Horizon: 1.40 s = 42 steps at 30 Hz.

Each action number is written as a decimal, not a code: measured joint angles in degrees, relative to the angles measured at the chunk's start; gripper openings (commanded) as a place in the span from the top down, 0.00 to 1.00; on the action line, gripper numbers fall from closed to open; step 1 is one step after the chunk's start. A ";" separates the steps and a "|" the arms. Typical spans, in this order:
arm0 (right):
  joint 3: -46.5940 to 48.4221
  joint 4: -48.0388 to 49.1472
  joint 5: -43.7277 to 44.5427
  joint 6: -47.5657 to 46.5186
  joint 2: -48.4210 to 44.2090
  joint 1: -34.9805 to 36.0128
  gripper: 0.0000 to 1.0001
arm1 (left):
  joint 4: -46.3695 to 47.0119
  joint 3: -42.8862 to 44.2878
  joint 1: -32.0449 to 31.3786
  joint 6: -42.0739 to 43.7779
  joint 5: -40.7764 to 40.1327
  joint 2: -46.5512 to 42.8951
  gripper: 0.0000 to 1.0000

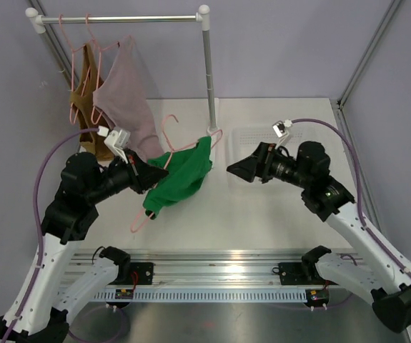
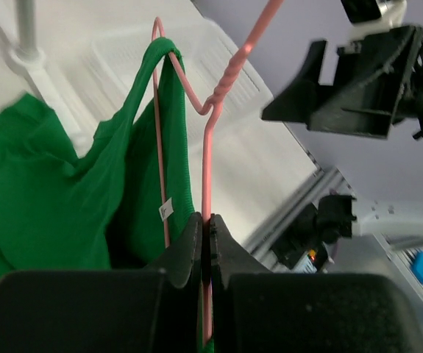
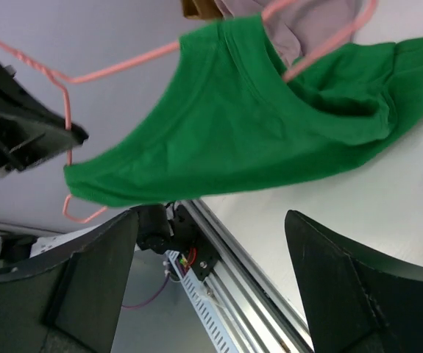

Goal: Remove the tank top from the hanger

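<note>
The green tank top (image 1: 180,179) hangs on a pink wire hanger (image 1: 168,128), held up over the table's middle. My left gripper (image 1: 155,174) is shut on the hanger wire; the left wrist view shows the wire (image 2: 206,147) pinched between the closed fingertips (image 2: 207,224), with the green top (image 2: 64,184) draped to their left. My right gripper (image 1: 235,170) stands open just right of the garment and points at it. In the right wrist view the tank top (image 3: 233,125) spreads across the upper frame, beyond the open right gripper (image 3: 210,220), which holds nothing.
A clothes rack (image 1: 119,19) stands at the back left with a brown garment (image 1: 83,93) and a mauve one (image 1: 123,100) on pink hangers. Its right post (image 1: 209,71) rises behind the green top. A clear tray (image 1: 255,139) lies behind the right gripper.
</note>
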 measured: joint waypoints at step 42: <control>13.77 6.40 41.83 -11.30 27.06 23.87 0.80 | 10.97 -18.91 -1.81 -13.05 1.73 -12.02 1.00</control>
